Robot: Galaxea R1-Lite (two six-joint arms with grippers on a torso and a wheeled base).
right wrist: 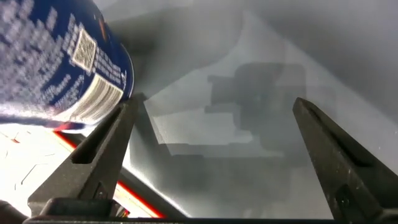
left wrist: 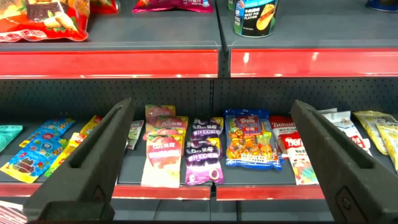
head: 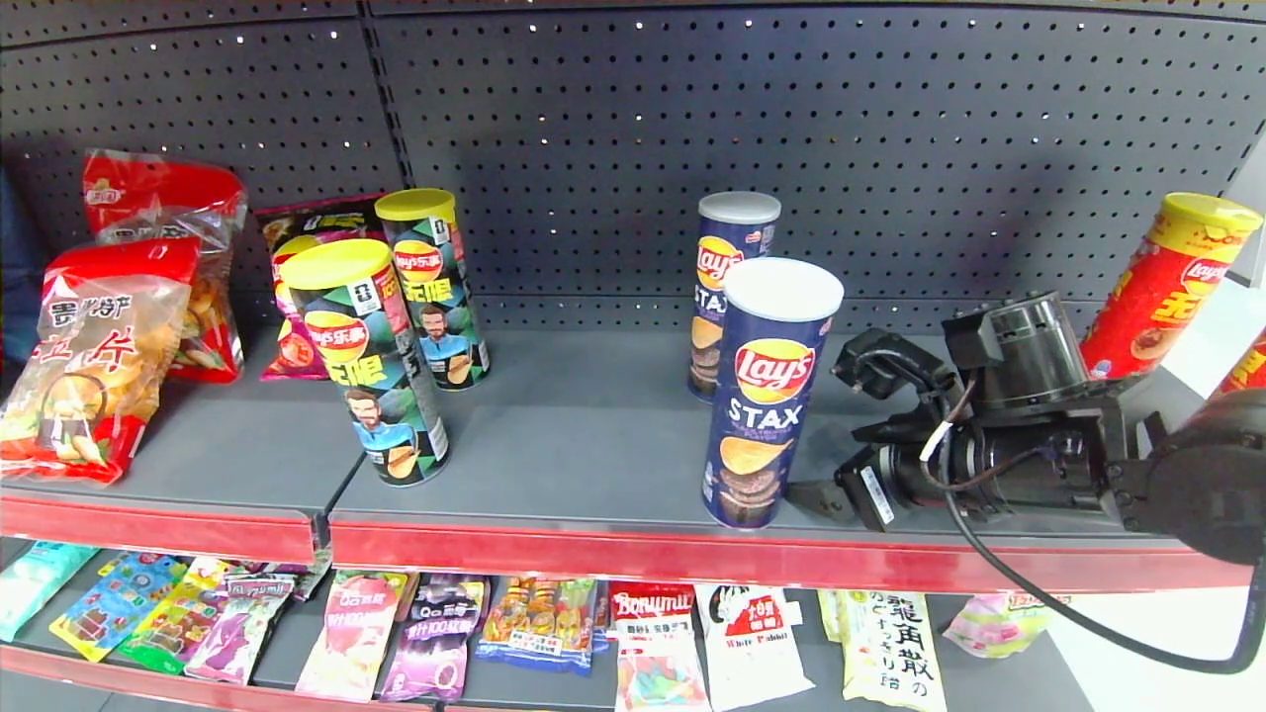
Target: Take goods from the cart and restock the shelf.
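**Blue can upright at the shelf front, both grippers empty**

A dark pegboard wall (head: 890,129) backs the grey upper shelf (head: 593,425), which is edged in red. The lower shelf (head: 999,672) holds rows of sweet packets (left wrist: 205,155). The blue can (head: 767,396) stands near the upper shelf's front edge, just beside the right gripper (right wrist: 216,106), whose jaws are spread wide and hold nothing. The left gripper (left wrist: 211,109), equally wide and empty, faces the lower shelf.

Part of rear blue can (head: 730,259) behind front blue can (head: 767,396) — red item (head: 1251,368) cropped at edge
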